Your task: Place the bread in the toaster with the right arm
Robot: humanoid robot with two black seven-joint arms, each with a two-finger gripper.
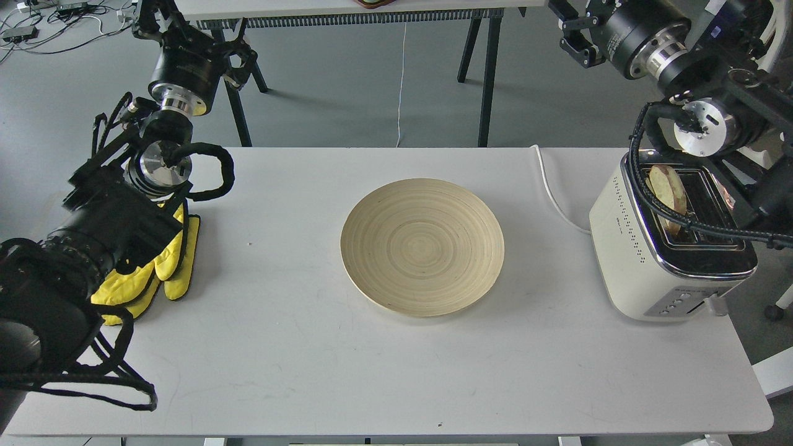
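- The bread [668, 197] is seen standing on edge in the left slot of the toaster [644, 260], its upper part sticking out above the chrome top.
- The right gripper [573, 38] is raised well beyond the toaster; whether its fingers are apart cannot be told.
- The left gripper [152, 18] is seen wide open.
- The wooden plate [422, 246] is seen bare at the table [310, 347] centre.

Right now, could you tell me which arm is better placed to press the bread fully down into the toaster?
Probably the right. The right arm hangs directly over the toaster, where the bread stands in a slot. The left arm is across the table, above the yellow gloves.
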